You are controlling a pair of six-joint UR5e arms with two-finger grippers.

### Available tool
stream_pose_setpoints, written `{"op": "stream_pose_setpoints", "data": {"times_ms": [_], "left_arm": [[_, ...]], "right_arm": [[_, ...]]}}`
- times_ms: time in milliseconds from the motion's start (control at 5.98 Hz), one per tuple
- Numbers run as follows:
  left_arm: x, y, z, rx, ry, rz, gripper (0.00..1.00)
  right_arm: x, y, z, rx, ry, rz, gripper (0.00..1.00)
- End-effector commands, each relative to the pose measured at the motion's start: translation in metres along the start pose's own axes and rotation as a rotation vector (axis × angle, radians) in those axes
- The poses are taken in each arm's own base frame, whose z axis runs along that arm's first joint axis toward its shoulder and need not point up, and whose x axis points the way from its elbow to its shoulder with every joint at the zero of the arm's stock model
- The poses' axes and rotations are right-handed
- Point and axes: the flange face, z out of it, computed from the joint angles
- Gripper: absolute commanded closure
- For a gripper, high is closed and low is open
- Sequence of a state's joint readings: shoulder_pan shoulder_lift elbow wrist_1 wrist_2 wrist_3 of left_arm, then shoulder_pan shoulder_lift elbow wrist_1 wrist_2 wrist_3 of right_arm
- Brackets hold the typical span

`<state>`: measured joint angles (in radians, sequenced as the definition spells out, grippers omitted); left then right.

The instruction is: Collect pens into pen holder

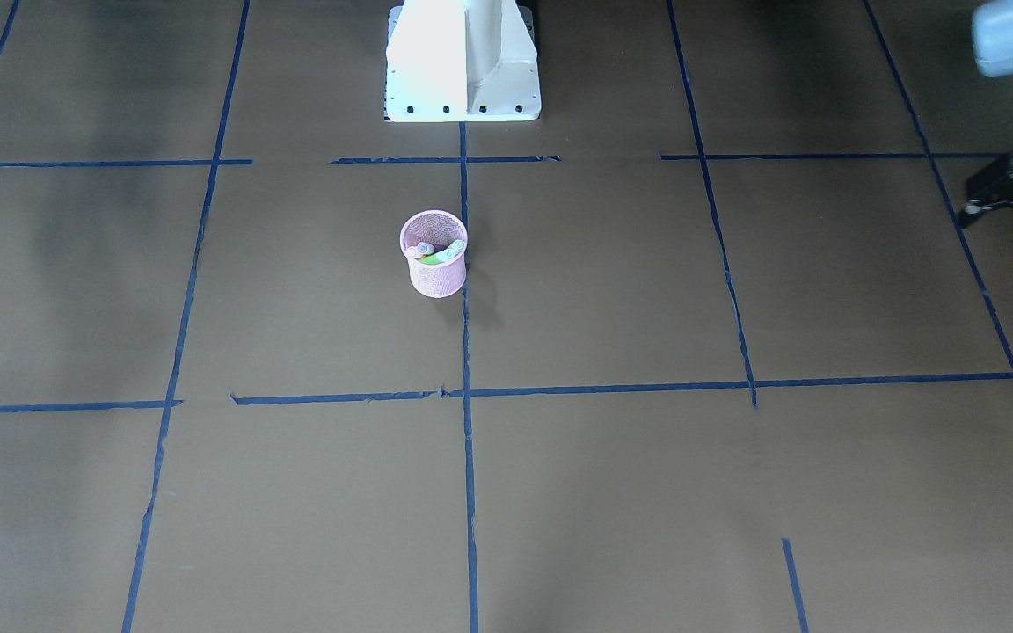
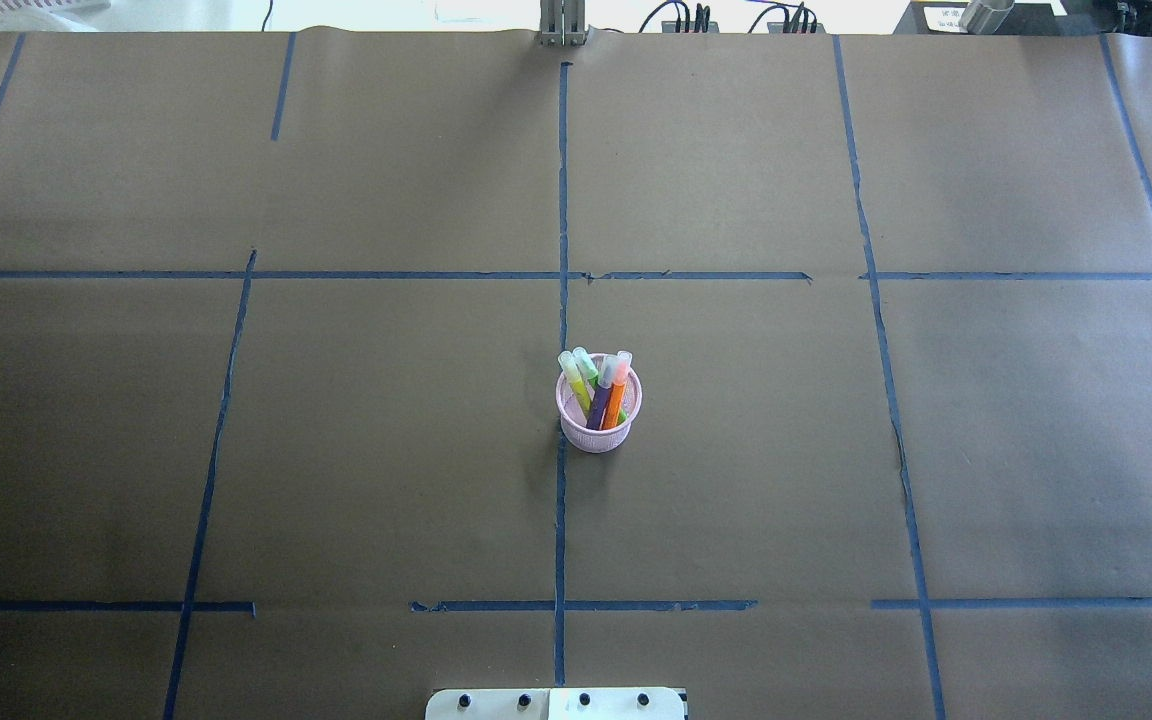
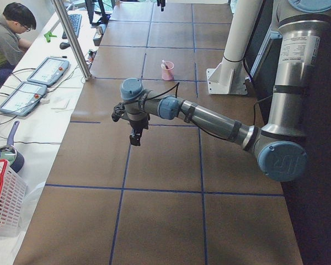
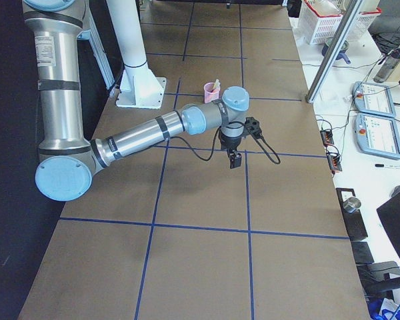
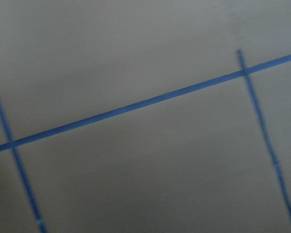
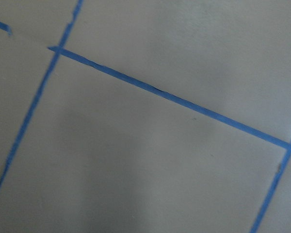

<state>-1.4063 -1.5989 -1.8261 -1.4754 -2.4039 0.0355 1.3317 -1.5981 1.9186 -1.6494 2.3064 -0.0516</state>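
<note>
**Progress.** The pen holder [image 2: 598,428] stands upright near the middle of the worktop [image 2: 336,450], well apart from every edge. The pens [image 2: 604,385] stand inside it, leaning on the rim with their pale caps upward. A purple pen [image 2: 600,402], an orange pen [image 2: 616,398] and a yellow-green pen [image 2: 576,385] are distinguishable. A further green cap beside the yellow-green one may be a fourth, but the overhead view does not settle it. No pen lies loose on the worktop in any view. In my judgement the collecting is done and nothing is left except parking the arms.

**Tools.** The left tool [image 3: 135,139] hangs above the worktop toward its left edge, well apart from the holder and touching nothing. The right tool [image 4: 235,163] hangs likewise toward the right edge, also clear of the surface. No pen is seen at either tool. Both wrist views show only bare brown paper and blue tape lines [image 6: 174,99], with no fingers in frame. The front-facing and overhead views catch only cut-off black parts at their margins. Both tools are open, with their fingers apart, but I cannot tell how far either tool is spread.
</note>
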Motion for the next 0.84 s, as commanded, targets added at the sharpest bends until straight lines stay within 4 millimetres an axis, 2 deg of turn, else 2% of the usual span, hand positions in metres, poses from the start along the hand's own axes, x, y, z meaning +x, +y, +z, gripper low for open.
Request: {"op": "stream_pose_setpoints", "data": {"times_ms": [0,167,335,502,669], "left_arm": [[-0.081,0.058,-0.014,0.023,0.003,-0.087,0.00],[-0.098,0.091,-0.019,0.034,-0.005,-0.143,0.00],[-0.107,0.101,-0.011,0.018,0.005,-0.169,0.00],[-0.113,0.115,-0.003,0.001,0.003,-0.187,0.00],[-0.114,0.116,-0.003,0.000,0.001,-0.199,0.00]], "right_arm": [[0.095,0.077,0.003,-0.020,0.004,0.107,0.00],[0.111,0.110,0.007,-0.031,0.006,0.170,0.00],[0.116,0.127,0.013,-0.046,0.001,0.204,0.00],[0.116,0.131,0.014,-0.049,0.000,0.206,0.00],[0.117,0.133,0.016,-0.053,-0.002,0.212,0.00]]}}
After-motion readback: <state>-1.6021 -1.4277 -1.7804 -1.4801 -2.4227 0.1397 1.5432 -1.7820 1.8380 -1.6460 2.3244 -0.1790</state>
